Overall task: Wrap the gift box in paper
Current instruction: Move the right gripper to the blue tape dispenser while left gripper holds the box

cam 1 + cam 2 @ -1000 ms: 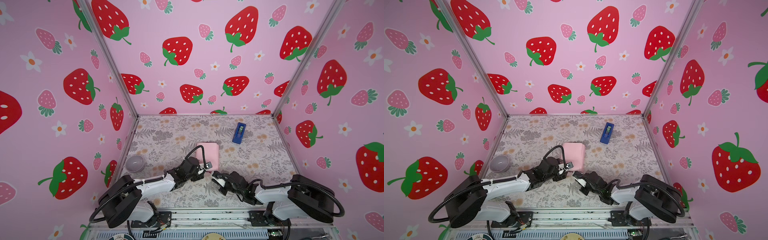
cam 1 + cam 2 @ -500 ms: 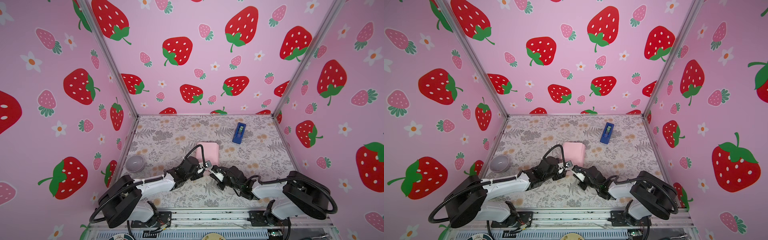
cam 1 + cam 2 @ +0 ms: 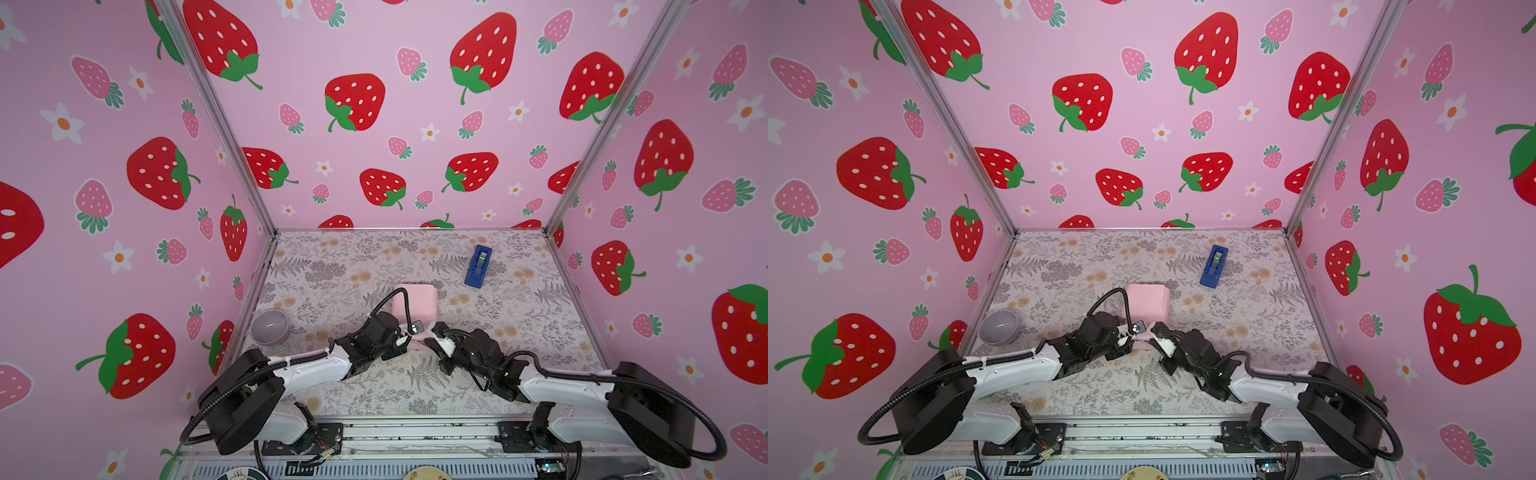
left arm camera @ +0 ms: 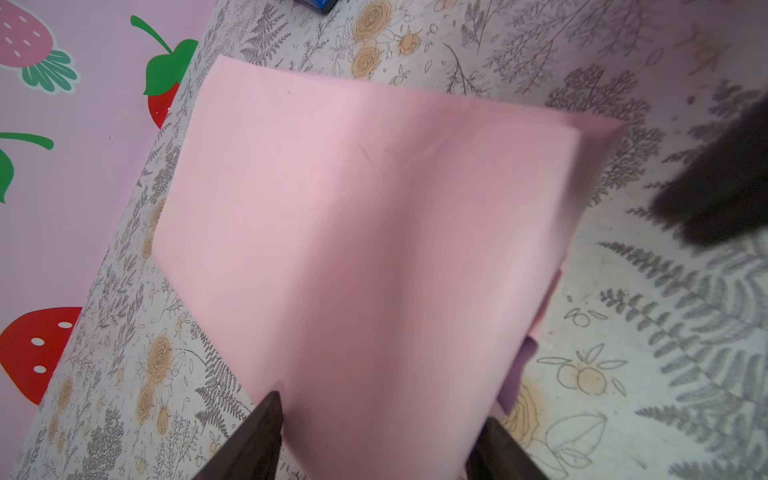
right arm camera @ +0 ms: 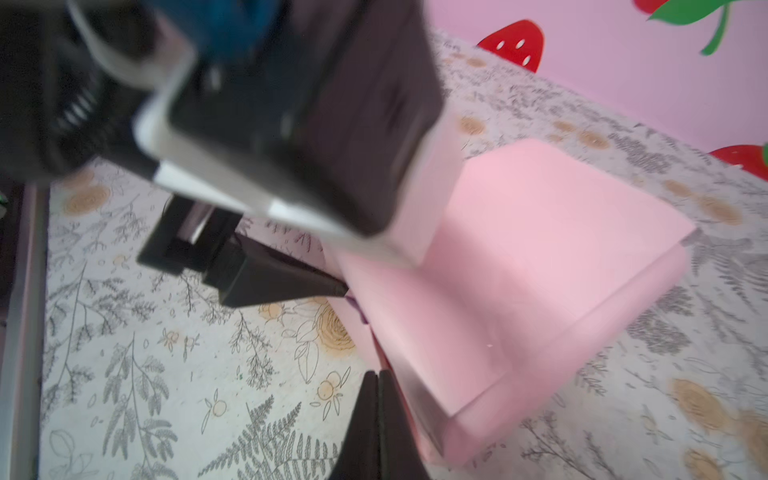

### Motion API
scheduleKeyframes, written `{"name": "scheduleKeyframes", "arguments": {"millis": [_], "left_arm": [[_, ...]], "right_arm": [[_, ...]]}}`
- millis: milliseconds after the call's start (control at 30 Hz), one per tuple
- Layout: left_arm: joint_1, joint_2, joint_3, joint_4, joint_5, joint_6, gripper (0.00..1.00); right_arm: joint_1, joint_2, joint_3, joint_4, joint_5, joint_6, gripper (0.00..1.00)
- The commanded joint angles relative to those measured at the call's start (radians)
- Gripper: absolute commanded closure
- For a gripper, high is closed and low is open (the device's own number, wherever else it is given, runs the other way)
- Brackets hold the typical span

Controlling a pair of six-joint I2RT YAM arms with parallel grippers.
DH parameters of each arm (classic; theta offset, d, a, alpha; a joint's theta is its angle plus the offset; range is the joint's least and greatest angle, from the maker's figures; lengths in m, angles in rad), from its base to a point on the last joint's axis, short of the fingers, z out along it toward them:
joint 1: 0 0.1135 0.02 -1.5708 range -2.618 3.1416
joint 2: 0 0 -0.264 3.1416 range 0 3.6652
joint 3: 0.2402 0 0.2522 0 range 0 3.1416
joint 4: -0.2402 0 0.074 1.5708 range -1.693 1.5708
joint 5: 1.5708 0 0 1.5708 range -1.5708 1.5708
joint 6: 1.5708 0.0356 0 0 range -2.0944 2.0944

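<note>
Paper (image 3: 415, 301) sits mid-surface as a pink boxy bundle. The box is not visible and is presumably inside. Pale pink face out, with a lilac sliver showing at the near edge in the left wrist view.

Left claw (image 4: 380, 407): jaws spread wide, astride the near end of the bundle, which fills the gap. Can't tell if it is squeezing or just bracketing.

Right claw (image 5: 378, 376): clenched, nothing seen between the jaws, tip just beside the near-right edge of the paper. Contact unclear because of blur.

Blue tape dispenser (image 3: 478, 266) is far right, well apart from the bundle. Grey bowl (image 3: 269, 327) is at the left edge of the surface (image 3: 332, 270).

Risks:
- No tape seen on the paper, so the flaps will likely spring open if the left claw lets go.
- The clenched right claw is a narrow point. A push could dent or tear the thin sheet, or slide the bundle far or left instead of creasing it.
- The claws are very close at the near end, so a small sideways move could knock them together.
- The near flap looks loose and layered and could slip out and expose the box.
- The tape is a long reach. Leaving the fold unheld to fetch it likely undoes the fold.

Writing: none readable. No brand legible on the dispenser. The discs at the near rail are cut off.
</note>
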Motion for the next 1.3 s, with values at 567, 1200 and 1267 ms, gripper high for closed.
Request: {"name": "scheduleKeyframes", "arguments": {"millis": [567,1200,1267], "left_arm": [[-0.005,0.029,0.034,-0.056,0.019,0.015,0.32],[-0.005,0.035,0.039,-0.063,0.013,0.012,0.32],[-0.005,0.035,0.039,-0.064,0.012,0.012,0.32]], "right_arm": [[-0.951,0.263,0.513,-0.47,-0.619,0.488,0.71],[-1.006,0.828,0.89,-0.48,-0.845,0.658,0.69],[-1.005,0.844,0.903,-0.484,-0.842,0.661,0.69]]}}
